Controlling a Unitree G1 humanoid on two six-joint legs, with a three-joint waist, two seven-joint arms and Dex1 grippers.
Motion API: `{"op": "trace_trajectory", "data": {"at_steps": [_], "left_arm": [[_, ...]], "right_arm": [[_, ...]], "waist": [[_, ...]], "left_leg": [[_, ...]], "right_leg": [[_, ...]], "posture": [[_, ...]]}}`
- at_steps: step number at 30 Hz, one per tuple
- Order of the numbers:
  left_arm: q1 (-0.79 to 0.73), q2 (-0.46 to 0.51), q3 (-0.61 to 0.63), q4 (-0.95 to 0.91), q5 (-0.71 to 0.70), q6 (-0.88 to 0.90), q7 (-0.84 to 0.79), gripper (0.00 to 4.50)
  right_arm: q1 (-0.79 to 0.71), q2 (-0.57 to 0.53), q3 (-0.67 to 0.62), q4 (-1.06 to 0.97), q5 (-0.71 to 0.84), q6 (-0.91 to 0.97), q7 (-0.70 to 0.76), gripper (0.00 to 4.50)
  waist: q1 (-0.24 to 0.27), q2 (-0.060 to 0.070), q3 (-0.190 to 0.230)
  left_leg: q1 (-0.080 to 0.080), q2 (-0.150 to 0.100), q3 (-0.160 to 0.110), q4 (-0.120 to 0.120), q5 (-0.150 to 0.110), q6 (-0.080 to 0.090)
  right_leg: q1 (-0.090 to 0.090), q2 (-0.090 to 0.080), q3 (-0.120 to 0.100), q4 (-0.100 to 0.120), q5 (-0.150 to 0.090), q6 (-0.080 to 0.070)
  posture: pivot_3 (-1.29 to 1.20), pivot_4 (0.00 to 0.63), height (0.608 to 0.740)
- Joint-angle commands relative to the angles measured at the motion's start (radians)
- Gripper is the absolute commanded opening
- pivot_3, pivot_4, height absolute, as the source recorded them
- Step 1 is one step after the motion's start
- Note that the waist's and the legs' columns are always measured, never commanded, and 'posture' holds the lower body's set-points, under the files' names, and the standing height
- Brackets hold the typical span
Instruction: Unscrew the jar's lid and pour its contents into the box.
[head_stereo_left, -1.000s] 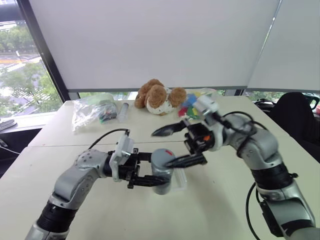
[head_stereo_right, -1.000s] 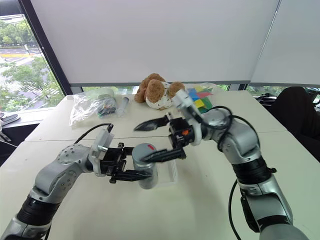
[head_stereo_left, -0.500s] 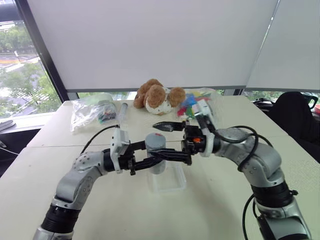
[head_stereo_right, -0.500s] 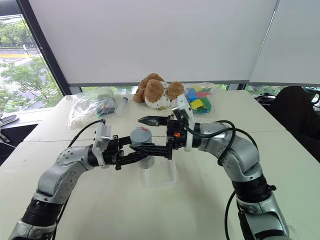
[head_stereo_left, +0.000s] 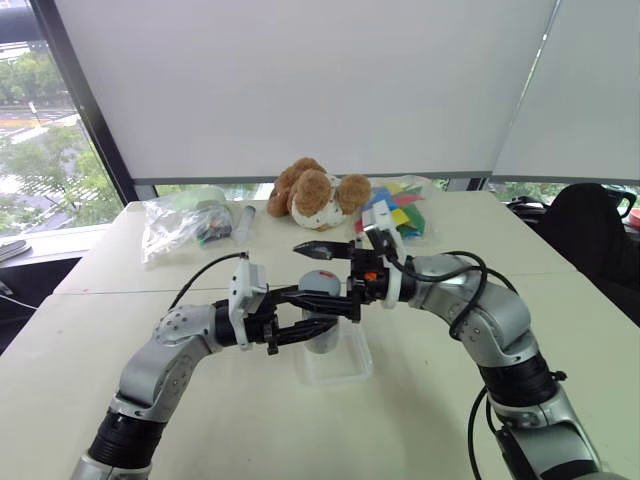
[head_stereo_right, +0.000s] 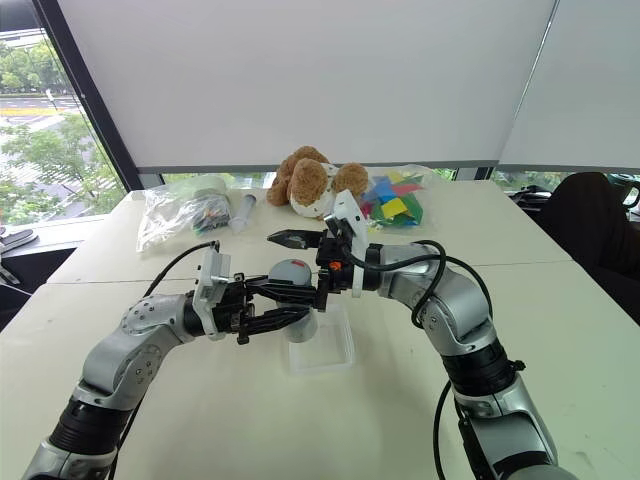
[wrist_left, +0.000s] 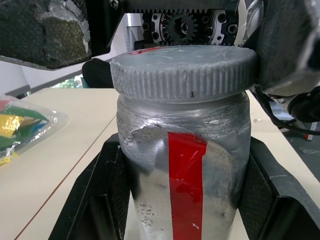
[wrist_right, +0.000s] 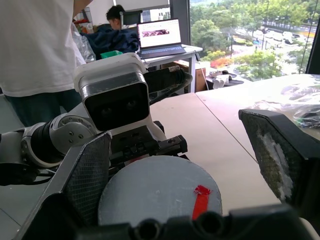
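In the eye views, my left gripper (head_stereo_left: 300, 330), clamped on the jar (head_stereo_left: 322, 322), has raised it above the box (head_stereo_left: 340, 366) while my right gripper (head_stereo_left: 318, 275) has swung in, spread wide across the lid (wrist_left: 182, 70), so unscrewing comes next; both wrist views hide the contents.
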Motion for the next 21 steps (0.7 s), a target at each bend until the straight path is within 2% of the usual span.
{"op": "trace_trajectory", "data": {"at_steps": [1, 21], "left_arm": [[-0.010, 0.010, 0.009, -0.054, -0.010, -0.003, -0.006, 2.16], [0.021, 0.027, 0.010, -0.063, -0.006, -0.017, -0.014, 2.16]], "right_arm": [[-0.023, -0.007, -0.019, 0.010, -0.006, -0.026, 0.019, 4.44], [0.078, -0.132, -0.130, 0.010, 0.081, 0.027, 0.067, 4.44]], "waist": [[0.000, 0.000, 0.000], [0.001, 0.000, 0.000]], "left_leg": [[0.000, 0.000, 0.000, 0.000, 0.000, 0.000], [0.000, 0.000, 0.000, 0.000, 0.000, 0.000]], "right_leg": [[0.000, 0.000, 0.000, 0.000, 0.000, 0.000], [0.000, 0.000, 0.000, 0.000, 0.000, 0.000]], "posture": [[0.00, 0.150, 0.740], [0.00, 0.150, 0.740]]}}
